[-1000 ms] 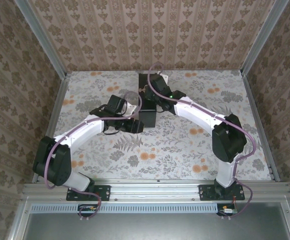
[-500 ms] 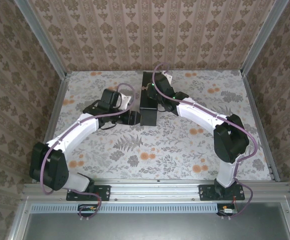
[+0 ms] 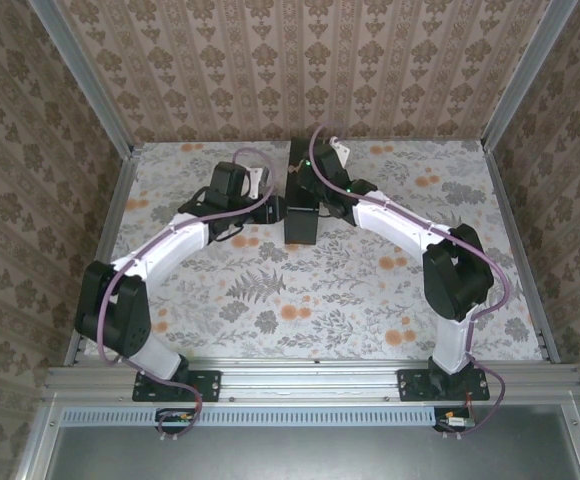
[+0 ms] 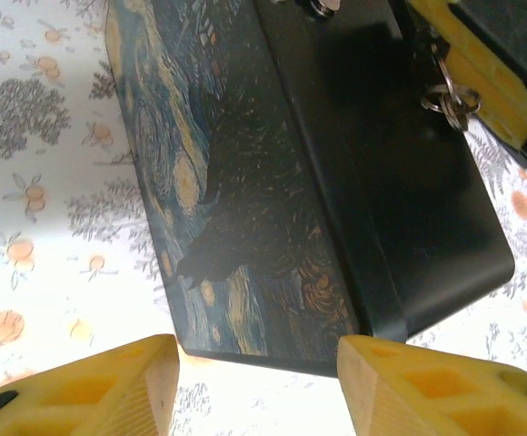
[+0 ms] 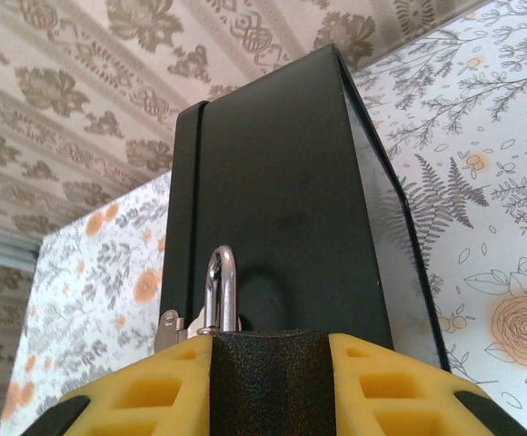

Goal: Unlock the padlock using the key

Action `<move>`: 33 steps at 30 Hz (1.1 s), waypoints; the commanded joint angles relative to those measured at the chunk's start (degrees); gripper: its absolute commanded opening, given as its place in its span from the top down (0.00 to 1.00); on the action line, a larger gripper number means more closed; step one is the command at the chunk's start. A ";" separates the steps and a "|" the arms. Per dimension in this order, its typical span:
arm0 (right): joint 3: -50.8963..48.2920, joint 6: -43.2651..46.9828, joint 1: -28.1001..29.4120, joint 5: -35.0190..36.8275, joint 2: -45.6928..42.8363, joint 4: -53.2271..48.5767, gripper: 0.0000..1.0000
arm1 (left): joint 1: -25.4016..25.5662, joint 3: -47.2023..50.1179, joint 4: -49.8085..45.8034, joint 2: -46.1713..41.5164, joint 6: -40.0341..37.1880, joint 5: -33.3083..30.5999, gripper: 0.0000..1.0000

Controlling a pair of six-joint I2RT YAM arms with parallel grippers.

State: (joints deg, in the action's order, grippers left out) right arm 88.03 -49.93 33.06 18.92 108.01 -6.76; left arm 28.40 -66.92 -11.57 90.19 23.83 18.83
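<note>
Fingers of the left tool (image 4: pixel 256 368) stand well apart at the bottom edge of its wrist view, holding nothing. Beyond them the box (image 4: pixel 245 182) lies on the floral surface (image 4: pixel 36 182), with a small metal ring (image 4: pixel 452 98) dangling at upper right. Right tool (image 5: pixel 270 352), bottom centre of its own view, is clamped on the padlock (image 5: pixel 268 386) — the shackle (image 5: pixel 220 286) rises against the box's black side.

Both arms bent inward toward the black box (image 3: pixel 300 225). The left gripper (image 4: pixel 259 363) hovered just left of the box, yellow fingers spread apart. The right gripper (image 5: pixel 268 343) sat at the box's far end, clamped on the padlock (image 5: pixel 220 295).
</note>
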 commanded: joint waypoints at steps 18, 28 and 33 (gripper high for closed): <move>1.40 -10.67 -2.99 2.67 -1.07 -2.54 0.95 | 0.14 -11.37 -0.04 4.61 -2.63 0.11 0.41; 3.18 -7.99 -4.48 -4.68 1.10 -0.93 0.96 | 0.86 -20.45 -2.23 15.33 -7.58 0.72 0.38; 1.21 -7.48 -5.58 -5.65 0.19 0.76 0.95 | 1.50 -19.25 -1.96 17.16 -7.97 0.96 0.38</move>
State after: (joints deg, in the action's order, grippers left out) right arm 89.06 -57.87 28.18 15.38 108.07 -7.84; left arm 29.28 -86.11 -11.94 106.08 17.89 19.46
